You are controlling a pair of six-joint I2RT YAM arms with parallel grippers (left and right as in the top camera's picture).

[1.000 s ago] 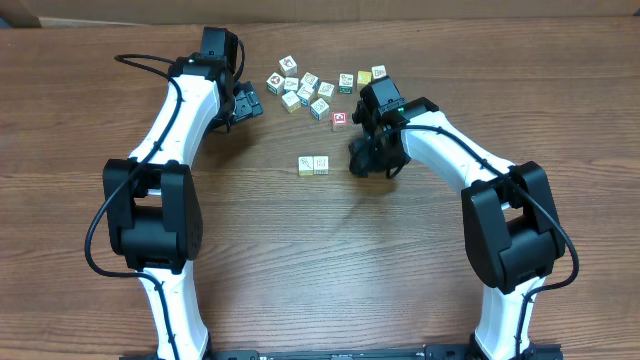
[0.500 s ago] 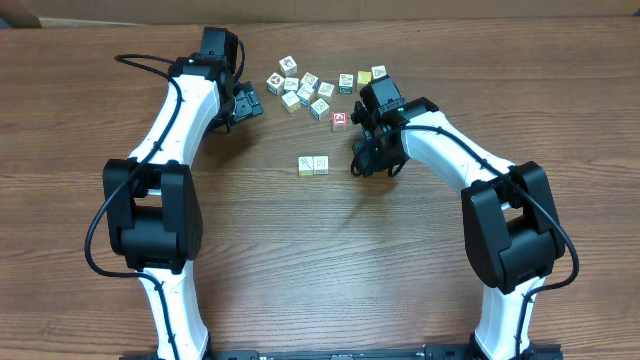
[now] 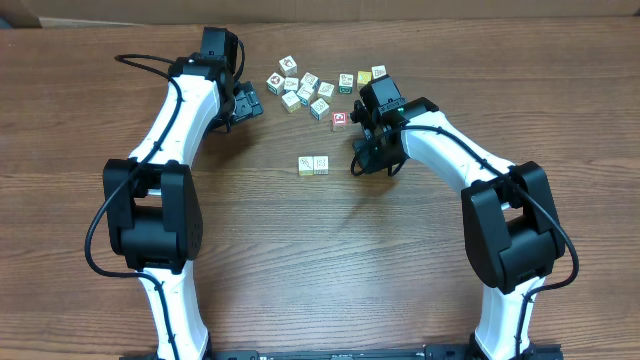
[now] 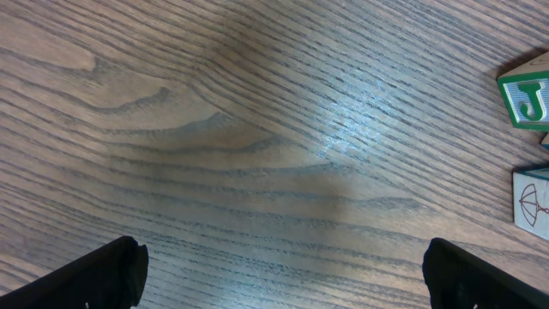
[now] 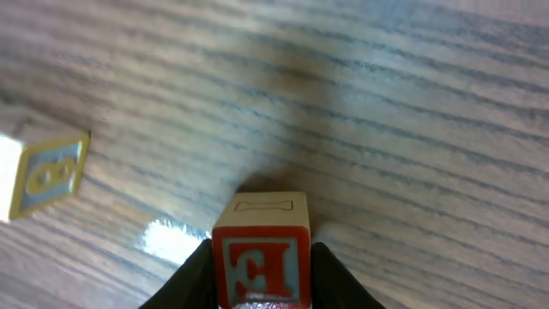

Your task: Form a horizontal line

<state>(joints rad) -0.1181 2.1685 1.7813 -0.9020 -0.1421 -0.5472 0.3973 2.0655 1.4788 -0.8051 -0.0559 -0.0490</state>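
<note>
A short row of two tiny cubes, pale yellow (image 3: 305, 166) and cream (image 3: 320, 164), lies mid-table. My right gripper (image 3: 364, 160) hangs just right of this row. In the right wrist view it (image 5: 262, 279) is closing on a red-faced letter cube (image 5: 262, 245) on the wood. A yellow-edged cube (image 5: 43, 176) shows to its left. My left gripper (image 3: 246, 104) is open and empty left of the loose cluster; its fingers (image 4: 283, 275) are wide apart over bare wood.
A loose cluster of cubes (image 3: 305, 88) lies at the back centre, with a lone red cube (image 3: 339, 120) near my right arm. A green J cube (image 4: 525, 99) and an umbrella cube (image 4: 532, 197) sit at the left wrist view's right edge.
My right gripper has barely shifted, but is now closing on the red cube. The left arm has not moved.
</note>
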